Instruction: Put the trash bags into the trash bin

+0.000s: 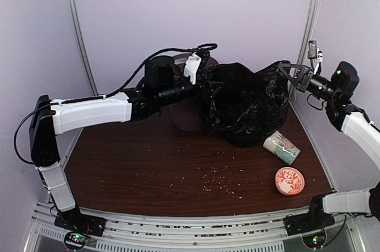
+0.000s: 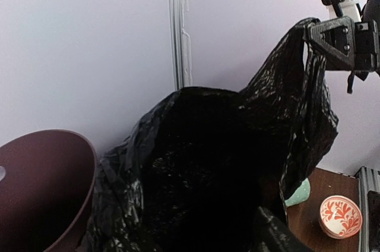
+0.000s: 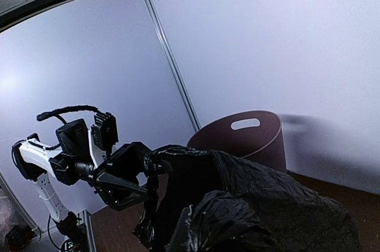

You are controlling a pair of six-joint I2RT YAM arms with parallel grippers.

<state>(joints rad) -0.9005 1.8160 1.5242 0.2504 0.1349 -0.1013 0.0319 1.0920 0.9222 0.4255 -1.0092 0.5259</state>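
At the back of the bench (image 1: pixel 136 169), one black trash bag (image 1: pixel 246 106) hangs spread between the two arms, just right of the single mauve-brown trash bin (image 1: pixel 187 118) and outside it. The right fingers (image 2: pixel 320 35) are pressed together, pinching the bag's upper edge. The left fingers (image 3: pixel 139 172) sit at its opposite edge; whether they grip it I cannot tell. One patterned mug (image 1: pixel 282 147) lies on its side near one red-patterned bowl (image 1: pixel 289 180).
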